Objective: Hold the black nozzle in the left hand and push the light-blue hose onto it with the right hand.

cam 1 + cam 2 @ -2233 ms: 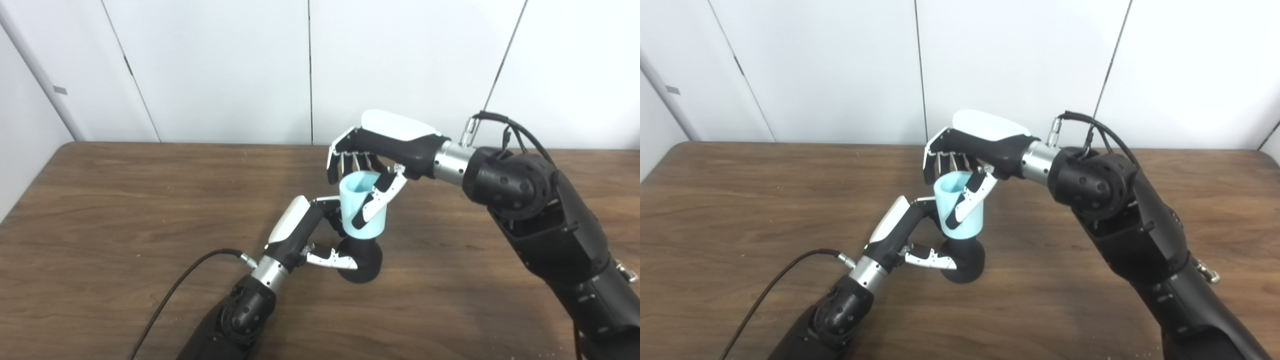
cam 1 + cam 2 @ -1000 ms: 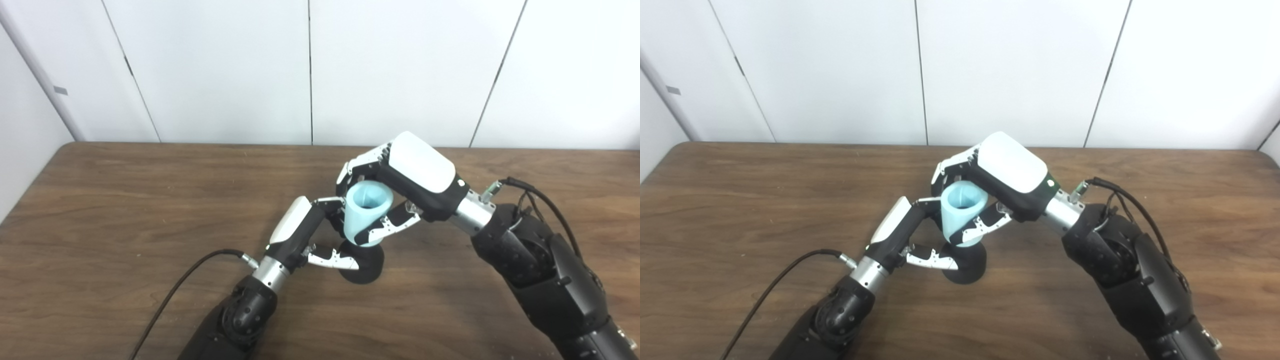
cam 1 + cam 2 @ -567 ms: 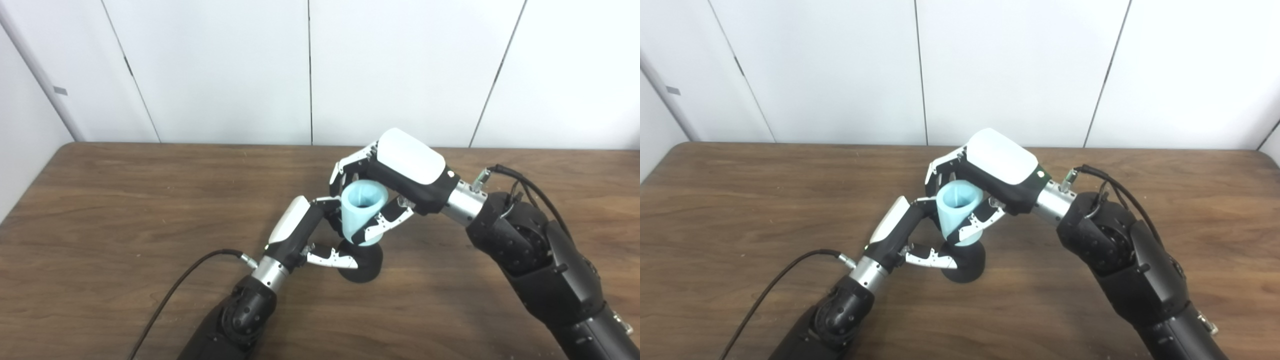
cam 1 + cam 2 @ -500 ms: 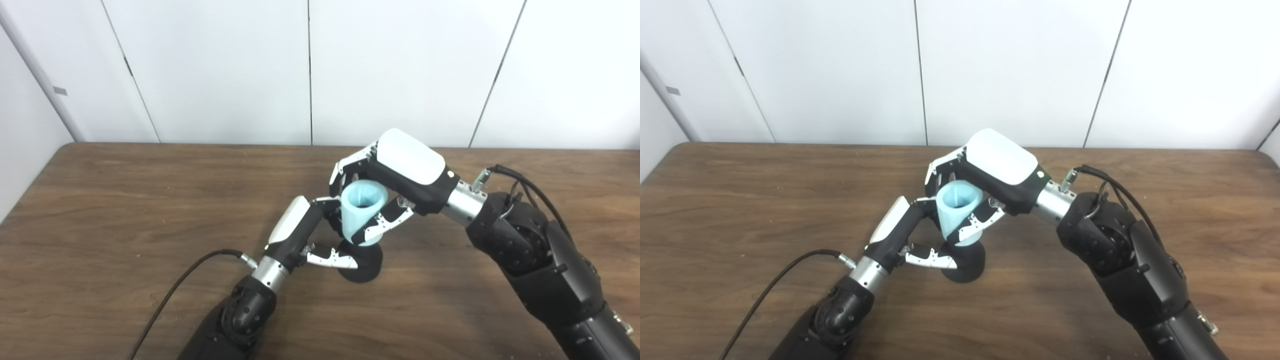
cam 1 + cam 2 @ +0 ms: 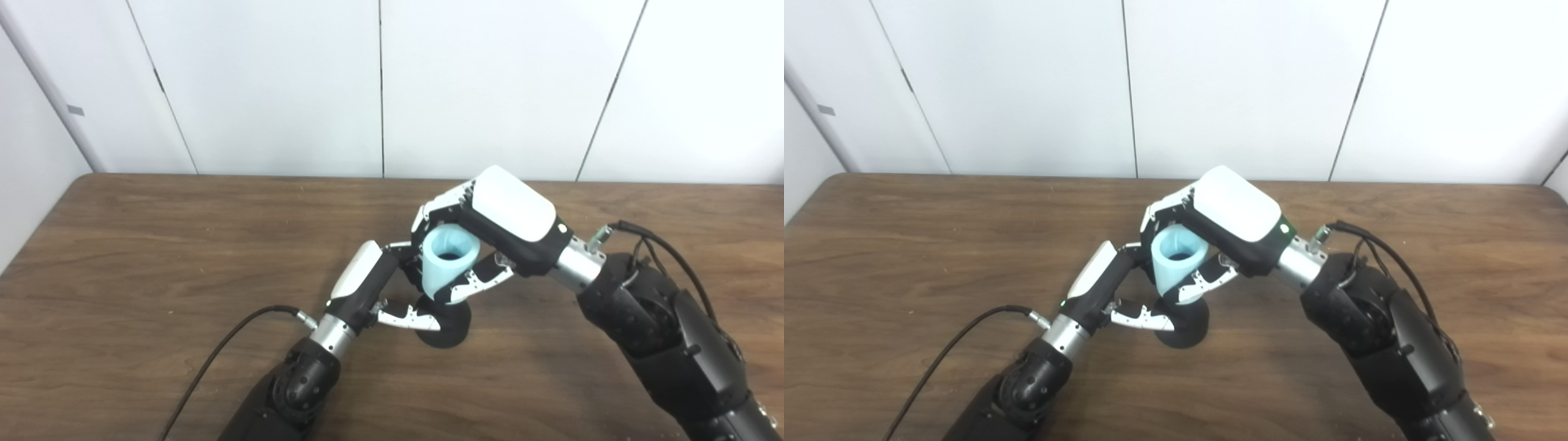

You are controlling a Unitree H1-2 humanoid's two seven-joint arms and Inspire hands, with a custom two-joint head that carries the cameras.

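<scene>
Dark wood-grain table (image 5: 122, 257); black cable (image 5: 226, 343) trails along the near left arm. Left hand (image 5: 367, 288) closed around the black nozzle (image 5: 450, 318), whose round base sits on the tabletop near centre. Directly above, the light-blue hose (image 5: 447, 260) sits over the nozzle's top, open end tilted up. Right hand (image 5: 496, 226) wraps it from the far right, fingers and thumb closed on its sides.
</scene>
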